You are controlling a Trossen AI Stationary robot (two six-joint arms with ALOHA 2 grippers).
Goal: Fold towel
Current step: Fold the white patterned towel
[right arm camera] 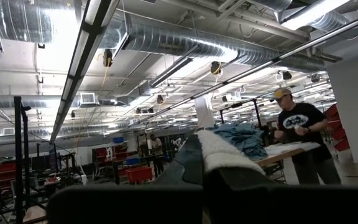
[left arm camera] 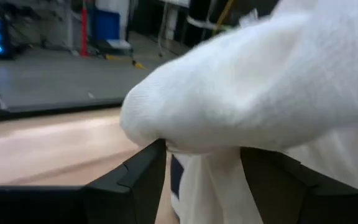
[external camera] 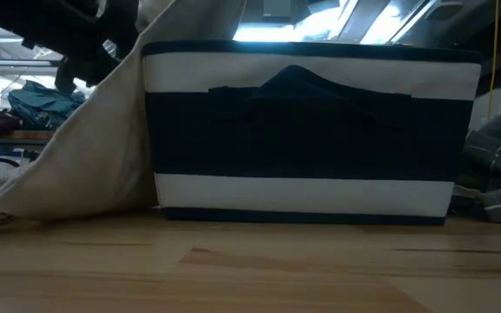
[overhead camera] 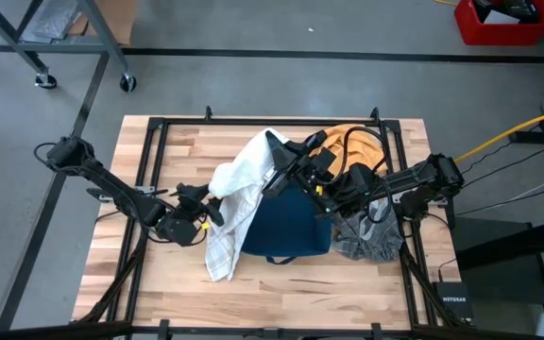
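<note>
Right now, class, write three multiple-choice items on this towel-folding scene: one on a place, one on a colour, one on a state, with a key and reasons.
1. Where does the white towel hang?
A. By the left side of the navy bin
B. Flat on the floor
C. Folded at the table's near edge

2. What colours is the fabric bin?
A. Red and yellow
B. Navy with white stripes
C. Plain green

3. How is the right gripper set?
A. Wide open, empty
B. Resting on the table
C. Shut on the towel, raised

Key: 1 A, the high view shows the towel hanging from the right gripper down to the table beside the bin. 2 B, the low view shows a dark band between white bands. 3 C, the right wrist view shows cloth pinched between shut fingers, lifted over the bin. The left gripper stands open at the towel's left side.
</note>
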